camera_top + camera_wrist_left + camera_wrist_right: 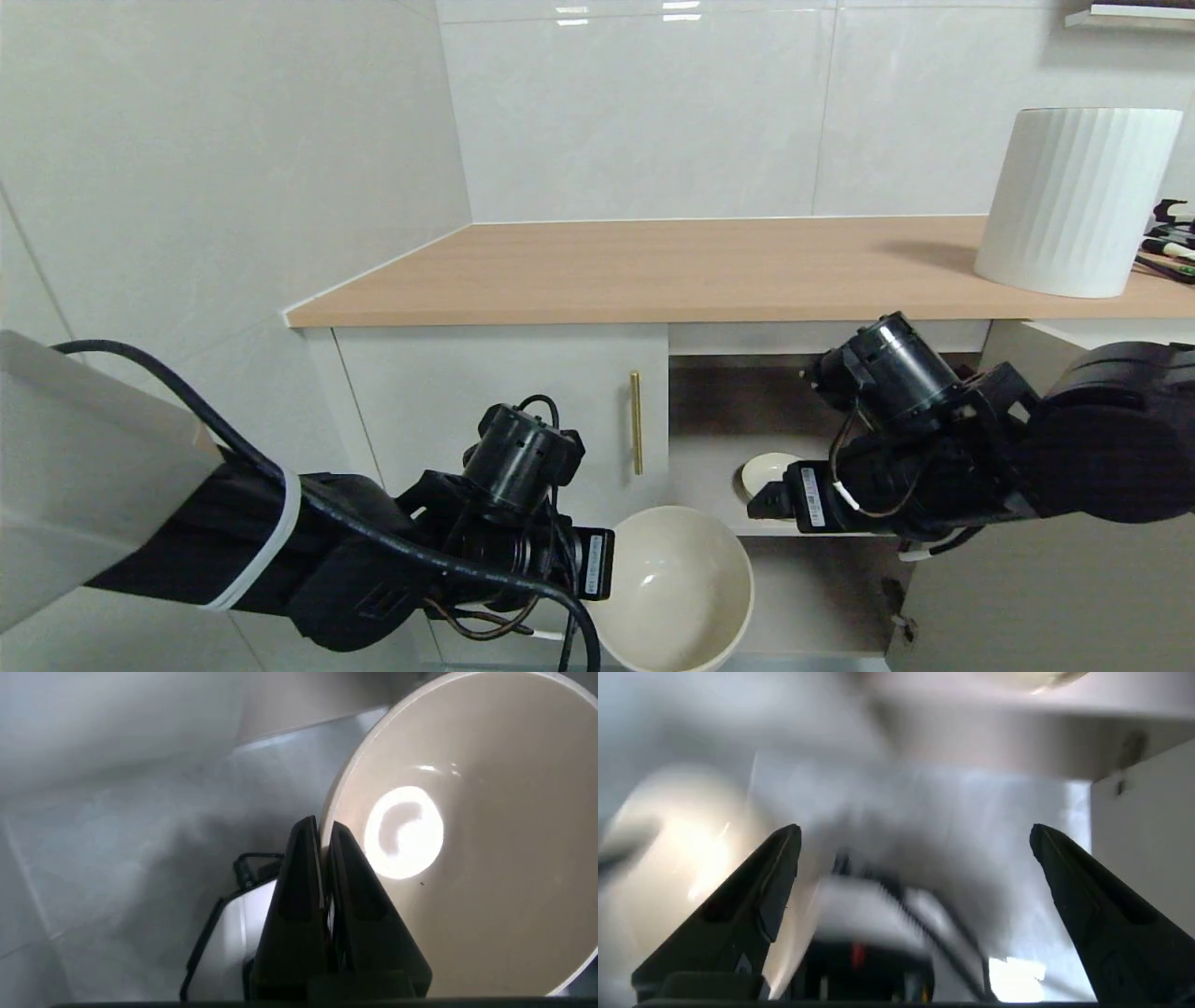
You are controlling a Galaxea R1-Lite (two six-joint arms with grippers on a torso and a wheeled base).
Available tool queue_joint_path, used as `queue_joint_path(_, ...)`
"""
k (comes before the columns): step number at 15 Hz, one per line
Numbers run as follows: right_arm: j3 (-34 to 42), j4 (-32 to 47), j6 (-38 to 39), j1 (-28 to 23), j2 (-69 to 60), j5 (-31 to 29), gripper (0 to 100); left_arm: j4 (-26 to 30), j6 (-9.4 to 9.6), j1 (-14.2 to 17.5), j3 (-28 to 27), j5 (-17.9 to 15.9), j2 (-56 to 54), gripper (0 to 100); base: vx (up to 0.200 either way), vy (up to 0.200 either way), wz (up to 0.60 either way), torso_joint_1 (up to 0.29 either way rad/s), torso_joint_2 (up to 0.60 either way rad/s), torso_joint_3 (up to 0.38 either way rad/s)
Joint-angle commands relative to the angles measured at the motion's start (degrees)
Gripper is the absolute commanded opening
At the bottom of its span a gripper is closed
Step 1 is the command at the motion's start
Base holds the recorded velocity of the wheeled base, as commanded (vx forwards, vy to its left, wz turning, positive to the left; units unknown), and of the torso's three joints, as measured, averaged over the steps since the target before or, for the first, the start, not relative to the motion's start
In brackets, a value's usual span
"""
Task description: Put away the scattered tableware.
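Note:
My left gripper is shut on the rim of a cream bowl, held tilted, low in front of the cabinet. In the left wrist view its fingers pinch the rim of that bowl, whose glossy inside faces the camera. My right gripper hangs at the mouth of the open cabinet compartment, just in front of a small cream bowl standing on the shelf. The right wrist view shows that gripper open, its two dark fingers wide apart with nothing between them.
The wooden countertop carries a tall white ribbed container at the right, with some utensils beyond it. The closed left cabinet door has a gold handle. Tiled walls close the corner on the left.

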Motion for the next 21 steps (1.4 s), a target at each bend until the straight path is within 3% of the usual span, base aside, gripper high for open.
queue_joint_path(1, 0.8, 0.5, -0.1, 2.4, -2.5, 0.6, 100, -0.1, -0.03, -0.6, 0.1, 0.2, 1.3, 0, 0.000, 0.000, 0.00, 0.000, 0.00, 0.000)
queue_joint_path(3, 1.8, 0.6, -0.2, 4.7, -0.3, 1.5, 100, -0.2, -0.03, -1.0, 0.1, 0.4, 0.6, 0, 0.000, 0.000, 0.00, 0.000, 0.00, 0.000)
queue_joint_path(12, 1.1, 0.0, 0.2, 4.8, 7.8, 1.1, 100, -0.1, -0.03, -1.5, 0.3, 1.9, 0.1, 0, 0.000, 0.000, 0.00, 0.000, 0.00, 0.000)
queue_joint_path(13, 1.2, 0.0, 0.3, 4.8, 7.7, 1.1, 0, -0.1, -0.03, -1.5, 0.3, 1.9, 0.3, 0, 0.000, 0.000, 0.00, 0.000, 0.00, 0.000)
queue_joint_path(21, 1.4, 0.0, 0.2, 5.4, 7.4, 1.1, 0, -0.1, -0.03, -1.5, 0.3, 1.9, 1.0, 0, 0.000, 0.000, 0.00, 0.000, 0.00, 0.000)
